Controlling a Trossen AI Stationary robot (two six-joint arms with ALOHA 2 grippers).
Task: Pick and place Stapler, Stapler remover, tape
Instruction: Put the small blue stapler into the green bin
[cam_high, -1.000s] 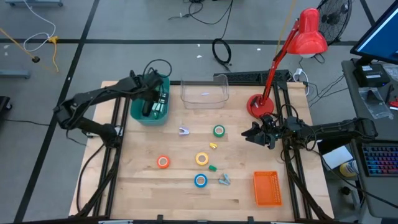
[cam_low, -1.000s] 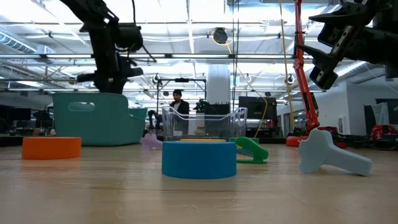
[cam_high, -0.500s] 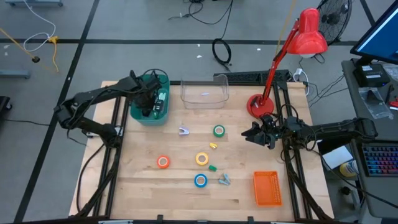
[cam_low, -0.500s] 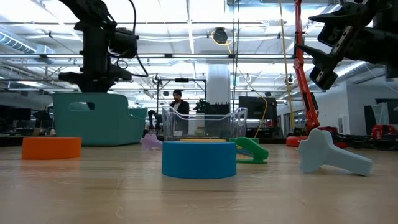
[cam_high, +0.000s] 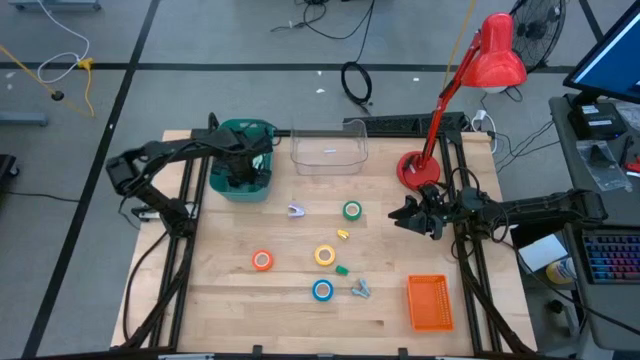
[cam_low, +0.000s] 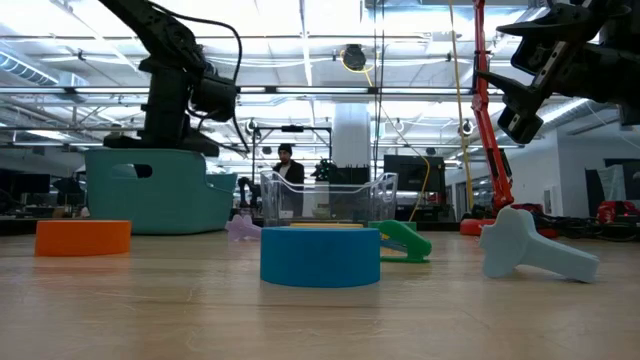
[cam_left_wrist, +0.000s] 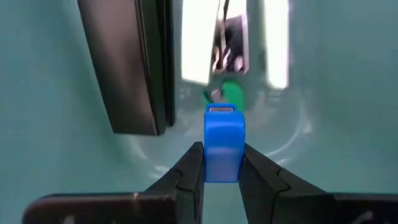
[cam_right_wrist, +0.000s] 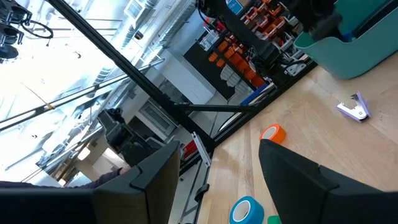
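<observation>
Inside the teal bin: the left gripper (cam_left_wrist: 222, 167) reaches down into the teal bin (cam_high: 226, 187), its fingers clamped on a blue stapler (cam_left_wrist: 224, 144).
Bin contents: a small green item (cam_left_wrist: 232, 94) and a dark flat object (cam_left_wrist: 130, 62) lie in the bin beside the held stapler; what they are cannot be told.
Right of the bin: a clear container (cam_high: 329, 150) stands just beside it, and a red desk lamp (cam_high: 470, 85) stands farther along the same edge of the table (cam_high: 230, 290).
Right gripper: the right gripper (cam_high: 409, 216) hangs above the table, well apart from the bin, with its fingers spread and nothing between them.
Pale purple staple remover: the staple remover (cam_high: 296, 210) lies on the wood near the bin, on its lamp side.
Tape rolls: the green tape (cam_high: 352, 210) lies farther from the bin than the remover; the orange tape (cam_high: 262, 260), yellow tape (cam_high: 325, 255) and blue tape (cam_high: 322, 290) lie farther out on the table, well apart from the bin.
Far corner from the bin: an orange basket (cam_high: 430, 302) sits on the table.
</observation>
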